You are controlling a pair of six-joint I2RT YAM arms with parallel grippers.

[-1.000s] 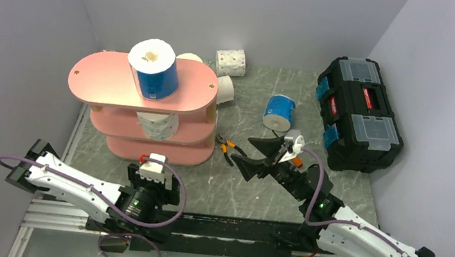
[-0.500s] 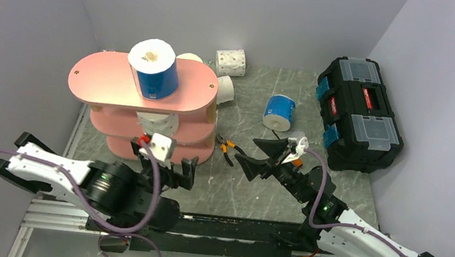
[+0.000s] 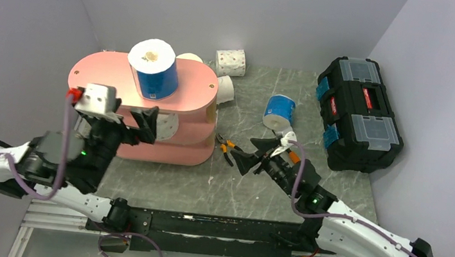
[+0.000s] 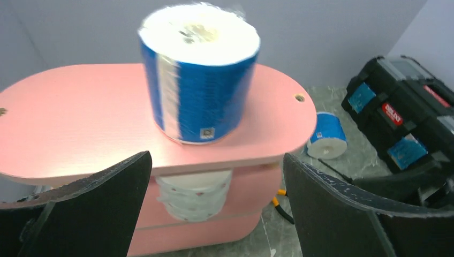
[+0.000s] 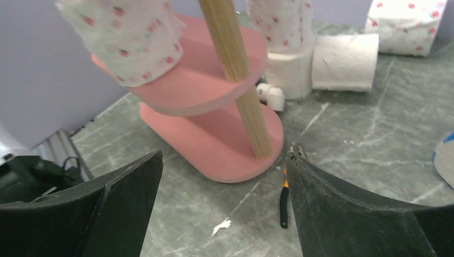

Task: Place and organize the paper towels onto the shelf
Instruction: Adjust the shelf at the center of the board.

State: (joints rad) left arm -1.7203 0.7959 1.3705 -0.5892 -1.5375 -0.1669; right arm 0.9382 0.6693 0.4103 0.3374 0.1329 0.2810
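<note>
The pink three-tier oval-board shelf [image 3: 98,78] stands ahead of the left hand [image 4: 215,160], which is spread wide and grips nothing. Top board: one upright blue-wrapped paper towel roll [image 4: 199,80]; its label is unreadable. Middle board: one white pink-speckled roll [image 4: 195,198]. The right hand [image 5: 225,158] is open and empty, facing the shelf's lower boards. A second blue-wrapped roll [image 3: 279,112] lies on the desk [image 3: 262,87] beyond it. The red label on the black toolbox [image 3: 359,114] is illegible.

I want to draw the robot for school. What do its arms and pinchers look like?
The left arm and right arm have white shells, chunky black joints, a looping purple cable and a tiny green light. The left gripper and right gripper each have two wide, black, pointed fingers. A pale camera box sits on each wrist, with a red plug on the left one.
</note>
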